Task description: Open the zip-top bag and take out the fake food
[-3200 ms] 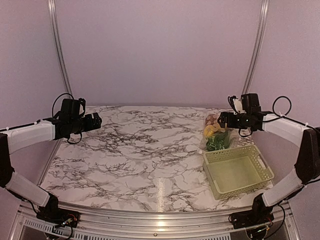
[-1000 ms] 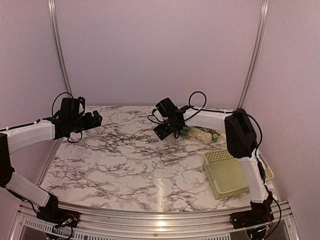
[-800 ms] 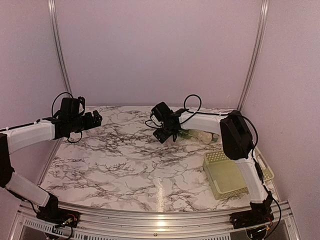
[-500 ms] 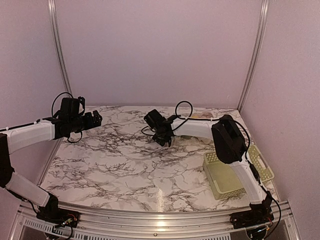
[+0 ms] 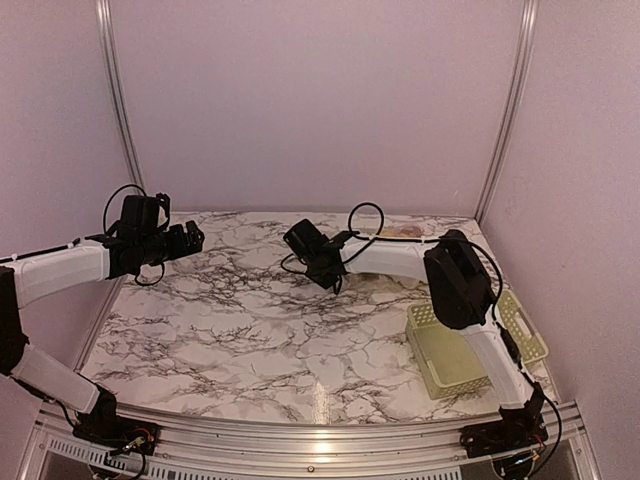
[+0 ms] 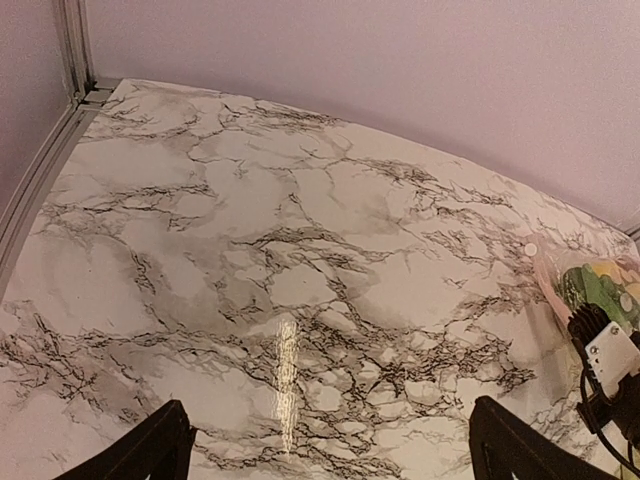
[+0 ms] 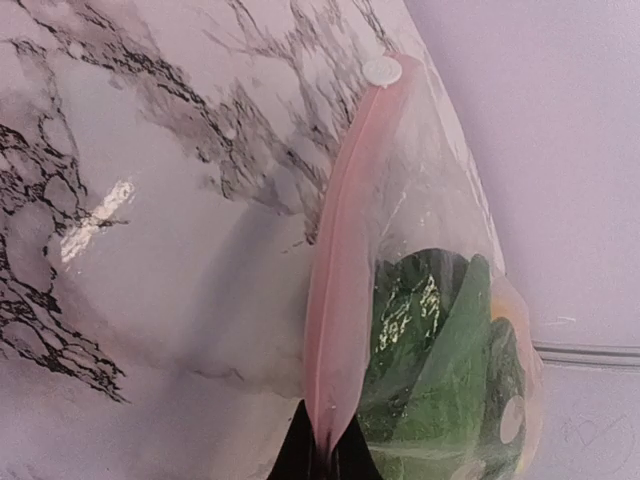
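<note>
Clear, crinkled zip-top bag (image 7: 430,200) lies on the marble table (image 5: 250,330) toward the back wall. Pinkish zipper strip (image 7: 335,300) runs along one edge, with a white slider (image 7: 382,70) at its far end. Dark green leafy fake food (image 7: 440,350) shows through the film. Right gripper (image 7: 320,458) is pressed together, pinching the strip's near end. Left gripper (image 6: 330,450) is spread wide over bare table, well apart from the bag.
</note>
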Robot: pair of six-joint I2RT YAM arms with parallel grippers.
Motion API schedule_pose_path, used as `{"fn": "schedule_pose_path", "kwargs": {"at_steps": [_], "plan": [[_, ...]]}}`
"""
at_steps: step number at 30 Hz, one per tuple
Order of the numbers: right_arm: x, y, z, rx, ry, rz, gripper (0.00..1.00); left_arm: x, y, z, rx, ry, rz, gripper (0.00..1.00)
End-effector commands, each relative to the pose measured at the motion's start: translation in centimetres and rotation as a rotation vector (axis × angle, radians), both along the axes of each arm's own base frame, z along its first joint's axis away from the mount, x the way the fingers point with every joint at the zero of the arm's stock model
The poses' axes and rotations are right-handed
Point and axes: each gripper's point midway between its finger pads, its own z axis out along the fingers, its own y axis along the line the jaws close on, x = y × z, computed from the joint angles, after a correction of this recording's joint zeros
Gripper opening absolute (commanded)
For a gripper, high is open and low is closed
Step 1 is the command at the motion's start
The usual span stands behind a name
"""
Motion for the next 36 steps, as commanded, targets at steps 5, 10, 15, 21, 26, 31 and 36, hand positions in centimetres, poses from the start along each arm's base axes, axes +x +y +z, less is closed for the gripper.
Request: {"fn": "schedule_pose_path", "kwargs": {"at_steps": [5,10,15,21,26,31,36], "plan": [[-3.0,5.5,12.0,0.302,-0.042,0.199,0.0,-0.6,0.4,1.9,-0.034,-0.104,0.026,0.99],[-5.6,7.3,17.6,0.451,-0.02,0.357,0.0,-2.0,0.1,4.9,-0.088,-0.274,-0.023,0.99],[-8.6,8.0,22.1,0.565,-0.004,0.506,0.0,-3.7,-2.0,7.8,-0.095,-0.393,-0.193,0.99],[-12.7,8.7,26.3,0.666,0.029,0.704,0.0,-6.5,-5.6,10.5,-0.163,-0.532,-0.446,0.99],[-15.9,8.5,27.4,0.713,0.056,0.846,0.0,-9.6,-7.7,12.0,-0.196,-0.678,-0.627,0.99],[-17.8,8.5,27.5,0.738,0.09,0.929,0.0,-12.1,-9.6,12.7,-0.158,-0.775,-0.742,0.99],[-19.3,8.4,27.8,0.762,0.103,0.995,0.0,-12.7,-11.6,12.2,-0.092,-0.773,-0.818,0.94]]}}
